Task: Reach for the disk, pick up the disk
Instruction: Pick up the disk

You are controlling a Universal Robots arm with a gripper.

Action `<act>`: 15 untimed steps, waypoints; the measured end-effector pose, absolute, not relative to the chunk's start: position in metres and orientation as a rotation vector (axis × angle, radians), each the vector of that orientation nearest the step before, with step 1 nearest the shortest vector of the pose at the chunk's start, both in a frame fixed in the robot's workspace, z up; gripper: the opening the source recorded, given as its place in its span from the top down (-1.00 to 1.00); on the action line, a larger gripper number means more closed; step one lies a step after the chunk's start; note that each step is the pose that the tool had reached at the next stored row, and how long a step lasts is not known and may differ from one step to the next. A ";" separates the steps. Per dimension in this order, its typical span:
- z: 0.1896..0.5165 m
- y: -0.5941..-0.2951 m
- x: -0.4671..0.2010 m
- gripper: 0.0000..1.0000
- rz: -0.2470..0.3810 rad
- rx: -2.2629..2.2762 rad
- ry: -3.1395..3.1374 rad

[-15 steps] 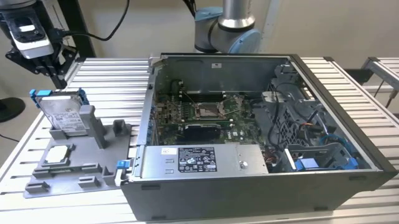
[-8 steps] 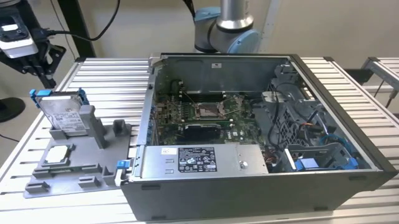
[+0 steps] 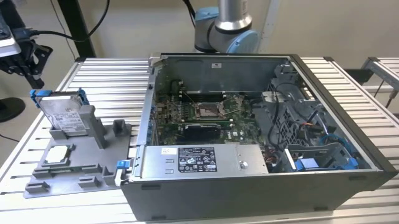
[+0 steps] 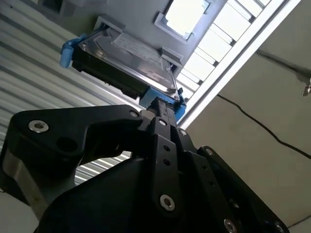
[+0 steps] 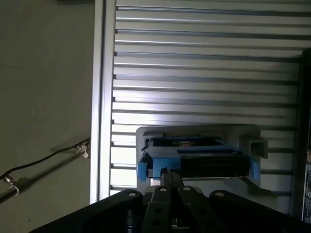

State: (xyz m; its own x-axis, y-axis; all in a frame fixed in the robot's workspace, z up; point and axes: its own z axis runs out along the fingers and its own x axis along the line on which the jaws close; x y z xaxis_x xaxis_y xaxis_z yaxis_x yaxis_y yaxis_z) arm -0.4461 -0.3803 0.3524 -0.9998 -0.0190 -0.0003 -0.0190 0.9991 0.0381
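Observation:
The disk (image 3: 62, 114) stands on edge in a grey holder (image 3: 93, 126) on the slatted table, at the exterior view's left. It is silver-grey with a white label and a bright blue carrier frame. My black gripper (image 3: 32, 70) hangs above and to the left of it, apart from it. In both wrist views the disk (image 4: 131, 58) (image 5: 194, 158) lies just past the fingertips. The gripper (image 4: 158, 104) (image 5: 170, 175) has its fingers pressed together with nothing between them, pointing at the blue end of the frame.
An open computer case (image 3: 349, 140) takes up the middle and right of the table, with a silver power-supply box (image 3: 199, 161) at its front. The arm's base (image 3: 224, 28) stands behind it. The table edge (image 5: 99, 121) and a floor cable (image 5: 43, 158) lie beside the disk.

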 end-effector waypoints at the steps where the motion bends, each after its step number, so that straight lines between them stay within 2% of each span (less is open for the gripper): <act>1: 0.352 -0.380 -0.446 1.00 -0.060 0.030 -3.141; 15: 0.352 -0.380 -0.447 1.00 -0.060 0.243 -3.129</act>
